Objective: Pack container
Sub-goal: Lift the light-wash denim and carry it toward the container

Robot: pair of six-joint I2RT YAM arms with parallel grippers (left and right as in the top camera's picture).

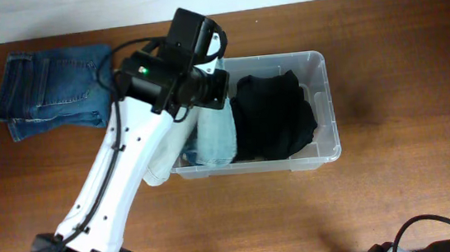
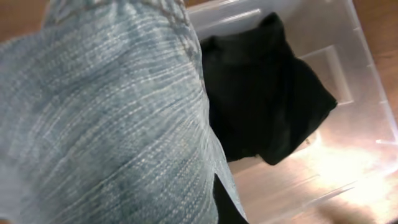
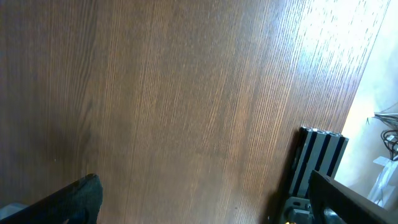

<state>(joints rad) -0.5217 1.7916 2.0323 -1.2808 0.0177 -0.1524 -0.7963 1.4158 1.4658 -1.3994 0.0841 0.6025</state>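
Left gripper point(image 1: 205, 95) is pinched together on a pale denim piece point(image 1: 216, 135), though the fingers themselves are mostly hidden in both views. Left wrist cam gives you the streaky, washed-out weave up close. Only the overhead shows that piece hanging into the left end of the container point(image 1: 334, 124), which sits mid-table point(image 1: 399, 43): clear plastic, rectangular, rounded corners. A soft, crumpled black garment point(image 1: 274, 117) fills its middle. Overhead also catches folded dark blue jeans point(image 1: 52, 89) off to the left. Right gripper point(image 3: 205, 202) is spread wide over bare woodgrain.
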